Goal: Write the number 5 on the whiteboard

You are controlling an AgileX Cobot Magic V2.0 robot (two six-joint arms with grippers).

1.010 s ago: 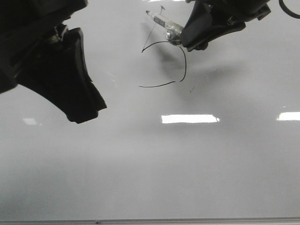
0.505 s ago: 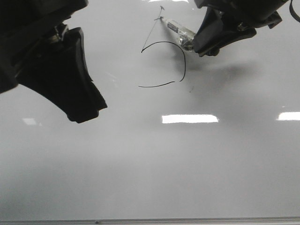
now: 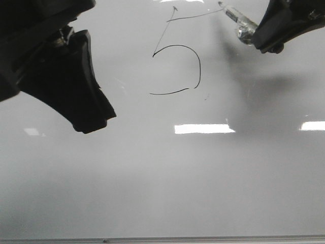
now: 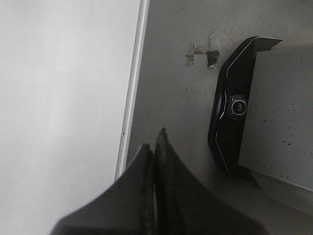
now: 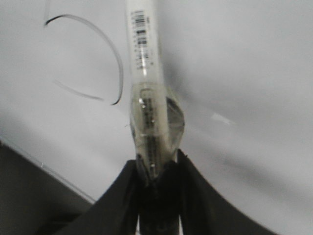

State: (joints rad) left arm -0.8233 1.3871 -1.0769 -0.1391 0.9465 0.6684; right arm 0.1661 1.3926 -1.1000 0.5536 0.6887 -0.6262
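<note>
The number 5 is a thin black figure at the far middle of the whiteboard, with a slanted stem, a round belly and a top bar running right. My right gripper is shut on a clear-barrelled marker, whose tip sits at the right end of the top bar. In the right wrist view the marker sticks out between the fingers, and the belly of the 5 lies beside it. My left gripper hangs over the board's left side, shut and empty.
The board's thin frame edge runs along the near side and shows in the left wrist view. Past it is a grey tabletop with a black device under a grey box. A tiny speck lies right of the 5.
My right gripper has carried the marker to the right from the stem's top, and a top bar now shows on the board. The left arm has not moved.
</note>
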